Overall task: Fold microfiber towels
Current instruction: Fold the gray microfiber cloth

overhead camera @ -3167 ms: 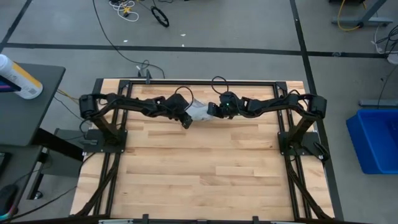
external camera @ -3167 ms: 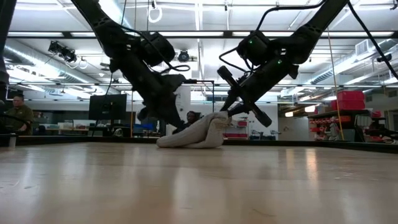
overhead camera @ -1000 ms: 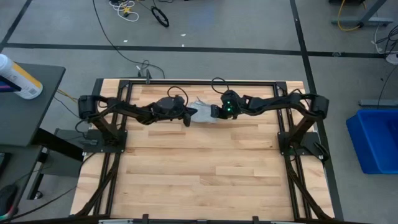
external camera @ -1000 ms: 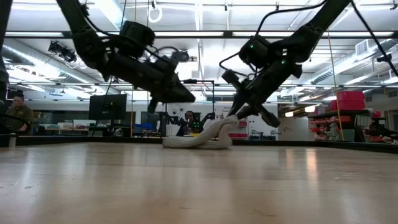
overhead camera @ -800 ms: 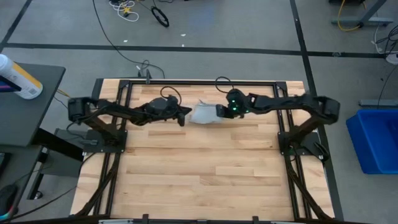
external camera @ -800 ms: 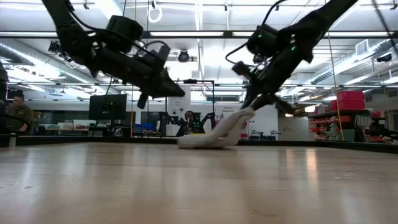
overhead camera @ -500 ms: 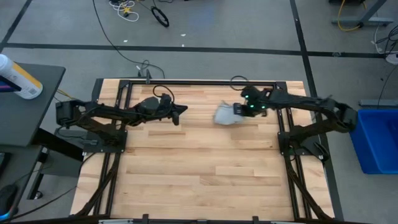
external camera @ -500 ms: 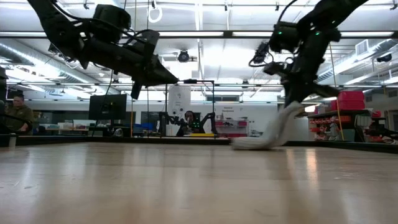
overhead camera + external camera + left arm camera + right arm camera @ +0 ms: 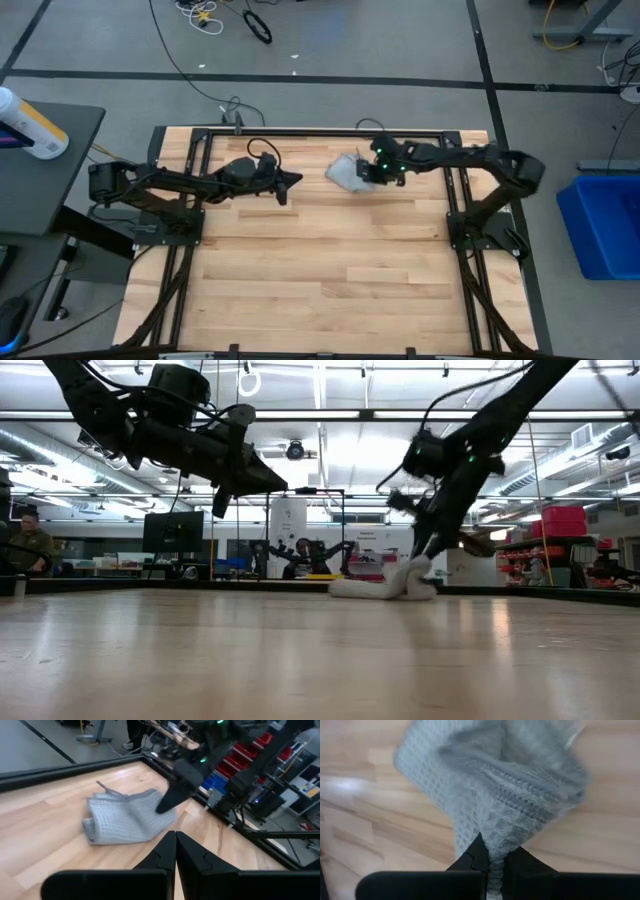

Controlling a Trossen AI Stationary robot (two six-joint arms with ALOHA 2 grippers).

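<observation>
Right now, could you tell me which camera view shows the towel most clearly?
The left wrist view: the towel lies bunched and fully visible. High view shows it small; low view shows a flat heap; right wrist view shows much of it, but too close up.

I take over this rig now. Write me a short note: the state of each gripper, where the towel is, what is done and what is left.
Left gripper: jaws shut, empty, raised above the table, apart from the towel.
Right gripper: jaws shut on the towel, pinching a bunched part of it.
Towel: one crumpled heap lying at the far middle of the table, with the pinched part lifted a little.
Done: no clean fold shows; the cloth is not spread flat.
Left: spread it flat, then fold it, likely with both arms.
</observation>
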